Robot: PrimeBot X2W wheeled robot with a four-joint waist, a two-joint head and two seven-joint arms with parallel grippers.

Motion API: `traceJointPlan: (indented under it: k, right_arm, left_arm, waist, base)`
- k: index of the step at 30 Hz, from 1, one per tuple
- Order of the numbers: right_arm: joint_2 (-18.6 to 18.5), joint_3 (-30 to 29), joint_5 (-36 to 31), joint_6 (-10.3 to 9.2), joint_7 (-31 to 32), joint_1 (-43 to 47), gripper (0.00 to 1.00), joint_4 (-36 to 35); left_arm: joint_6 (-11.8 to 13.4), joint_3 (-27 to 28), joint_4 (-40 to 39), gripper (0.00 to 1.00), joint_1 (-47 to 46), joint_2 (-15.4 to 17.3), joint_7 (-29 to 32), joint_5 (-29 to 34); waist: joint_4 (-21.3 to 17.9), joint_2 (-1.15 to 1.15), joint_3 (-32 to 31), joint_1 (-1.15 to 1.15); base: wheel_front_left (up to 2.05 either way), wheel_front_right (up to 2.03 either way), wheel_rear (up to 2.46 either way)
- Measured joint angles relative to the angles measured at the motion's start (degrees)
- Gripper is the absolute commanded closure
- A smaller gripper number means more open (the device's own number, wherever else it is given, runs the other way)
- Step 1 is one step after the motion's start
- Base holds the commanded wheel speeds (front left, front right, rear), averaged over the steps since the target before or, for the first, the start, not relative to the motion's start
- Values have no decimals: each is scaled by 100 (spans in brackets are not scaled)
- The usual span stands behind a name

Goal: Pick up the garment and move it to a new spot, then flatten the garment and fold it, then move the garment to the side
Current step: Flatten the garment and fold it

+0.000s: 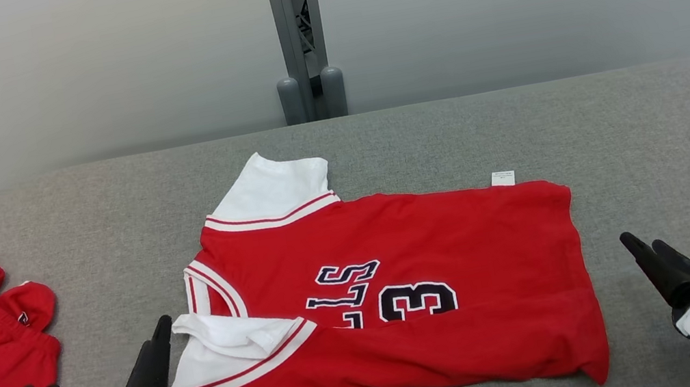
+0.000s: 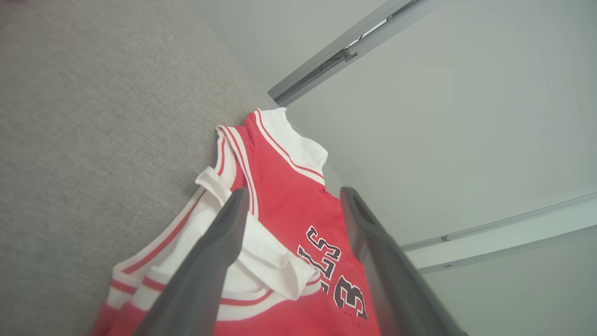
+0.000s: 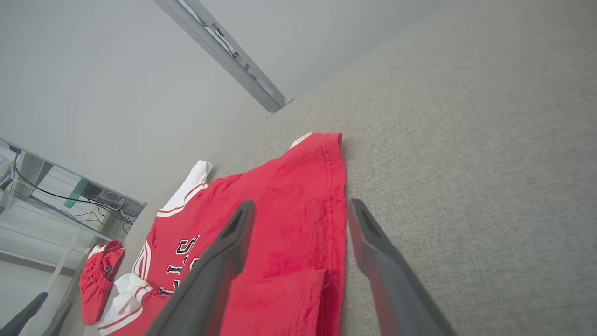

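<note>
On the grey worktop [image 1: 652,124] before you the red basketball jersey [image 1: 463,237] lies sideways with its near sleeve [image 1: 236,339] rumpled, and your left pincer [image 2: 295,193] and right pincer [image 3: 301,205] sit empty and spread open at its collar and hem ends, likely poised to flatten it.

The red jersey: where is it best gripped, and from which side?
Probably the crumpled white sleeve at the near-left corner of the jersey, approached from the left by the open left gripper; its raised fold offers an edge to pinch.
</note>
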Motion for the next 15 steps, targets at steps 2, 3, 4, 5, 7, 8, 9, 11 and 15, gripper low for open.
traceJointPlan:
  k: [2, 3, 4, 5, 7, 8, 9, 11, 15]
  right_arm:
    - [48, 44, -145, 0, -341, 119, 0, -53]
    - [74, 60, -238, 0, -515, 166, 0, -71]
    - [105, 75, -310, 0, -638, 216, 0, -90]
    - [145, 91, -394, 0, -733, 270, 0, -113]
    - [246, 89, -651, 0, -876, 369, 0, -160]
    - [298, 57, -790, 0, -913, 412, 0, -167]
    - [356, -1, -956, 0, -917, 464, 0, -166]
    - [538, -419, -1360, 1, -936, 599, 0, -162]
    - [1020, -1150, -2241, 1, -944, 993, 0, -241]
  left_arm:
    - [0, -14, -97, 0, 101, -21, -364, 209]
    - [0, -26, -134, 0, 151, -26, -554, 314]
    - [0, -43, -159, 0, 197, -33, -756, 416]
    - [0, -62, -170, 0, 242, -36, -918, 558]
    - [0, -88, -137, 0, 305, -44, -1143, 903]
    - [-1, -82, -101, 0, 328, -51, -1200, 1104]
    - [-1, -52, -54, 0, 360, -76, -1235, 1316]
    - [-1, 290, 13, 0, 437, -222, -1252, 1791]
    - [-9, 1132, -215, 0, 697, -753, -1260, 3002]
  waist:
    - [2, 0, -59, 0]
    - [4, 0, -81, 0]
    - [6, 0, -100, 0]
    - [8, 0, -117, 0]
    - [14, 0, -145, 0]
    - [17, 0, -157, 0]
    - [20, 0, -169, 0]
    - [26, 0, -188, 0]
    - [41, 0, -208, 0]
  base:
    - [0, 0, 0]
    - [0, 0, 0]
    - [0, 0, 0]
    - [0, 0, 0]
    - [0, 0, 0]
    - [0, 0, 0]
    - [0, 0, 0]
    - [0, 0, 0]
    - [0, 0, 0]
